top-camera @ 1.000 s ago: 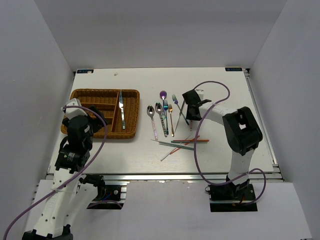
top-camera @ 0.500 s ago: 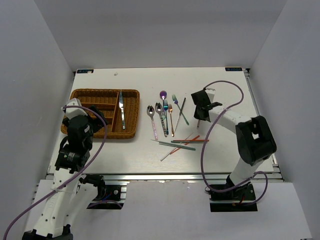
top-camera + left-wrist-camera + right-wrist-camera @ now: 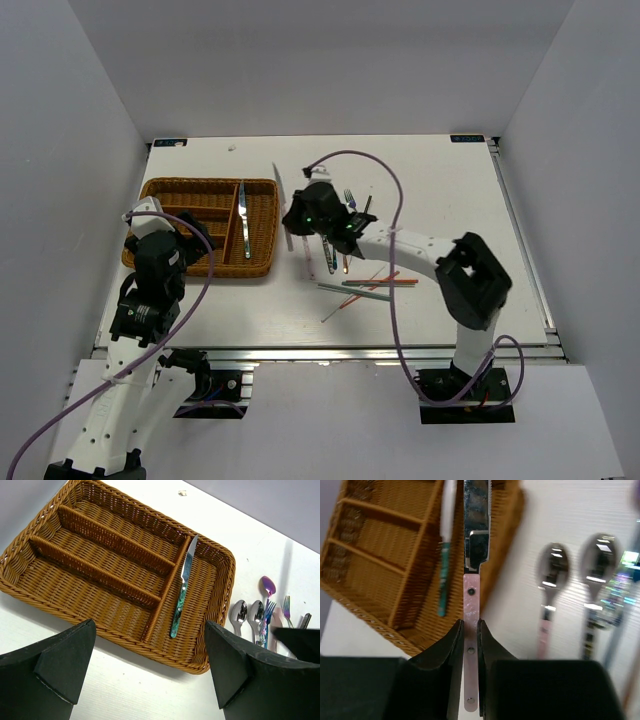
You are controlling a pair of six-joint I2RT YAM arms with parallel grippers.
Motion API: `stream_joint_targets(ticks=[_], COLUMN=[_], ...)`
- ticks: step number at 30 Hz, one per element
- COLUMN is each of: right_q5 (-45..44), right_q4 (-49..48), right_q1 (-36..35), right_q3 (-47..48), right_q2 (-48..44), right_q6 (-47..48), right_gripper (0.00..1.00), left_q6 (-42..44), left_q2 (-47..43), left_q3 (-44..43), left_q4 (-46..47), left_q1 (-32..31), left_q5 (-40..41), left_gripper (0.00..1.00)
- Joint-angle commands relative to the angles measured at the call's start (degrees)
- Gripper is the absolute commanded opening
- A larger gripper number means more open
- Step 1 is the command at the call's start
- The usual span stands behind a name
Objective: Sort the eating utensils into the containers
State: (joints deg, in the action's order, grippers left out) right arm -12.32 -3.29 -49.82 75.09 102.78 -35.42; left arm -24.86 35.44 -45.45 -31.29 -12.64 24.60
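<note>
My right gripper (image 3: 471, 630) is shut on the pink handle of a silver knife (image 3: 477, 525), whose blade points away from me. In the top view it (image 3: 298, 216) hovers just right of the brown wicker tray (image 3: 180, 190), and the knife's blade (image 3: 279, 190) reaches along the tray's right rim. A teal-handled knife (image 3: 181, 600) lies in the tray's right-hand compartment (image 3: 200, 595). My left gripper (image 3: 150, 665) stands open over the tray's near edge with nothing in it. Spoons (image 3: 239, 612), a purple spoon (image 3: 268, 585) and a fork (image 3: 286, 605) lie on the table right of the tray.
Orange, grey and green chopsticks (image 3: 365, 285) lie crossed on the table near the middle front. A copper fork (image 3: 343, 252) and a dark utensil (image 3: 367, 204) lie beside the right arm. The three other long tray sections (image 3: 90, 555) hold nothing.
My right gripper has closed on the knife, lifted it and swung left across the row of utensils to the tray's right rim. The left arm has not moved.
</note>
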Motion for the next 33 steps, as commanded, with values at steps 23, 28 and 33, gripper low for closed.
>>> stream_joint_targets(ticks=[23, 28, 33], right_q5=[2.1, 4.3, 2.4], right_q4=[-2.5, -1.9, -0.6], right_q1=[-5.4, -5.5, -5.7], right_q3=[32.0, 33.6, 32.1], right_q2=[28.7, 30.5, 28.4], right_q6=[-10.8, -10.5, -10.9], right_gripper=[0.05, 0.66, 0.79], left_q6=[0.6, 0.6, 0.6], left_q2=[-2.3, -2.5, -2.7], left_q3=[0.1, 0.0, 0.1], left_q4=[0.4, 0.4, 0.3], left_q1=[-0.2, -0.5, -0.7], left_q5=[-1.0, -1.0, -0.9], left_gripper=[0.98, 0.98, 0.98])
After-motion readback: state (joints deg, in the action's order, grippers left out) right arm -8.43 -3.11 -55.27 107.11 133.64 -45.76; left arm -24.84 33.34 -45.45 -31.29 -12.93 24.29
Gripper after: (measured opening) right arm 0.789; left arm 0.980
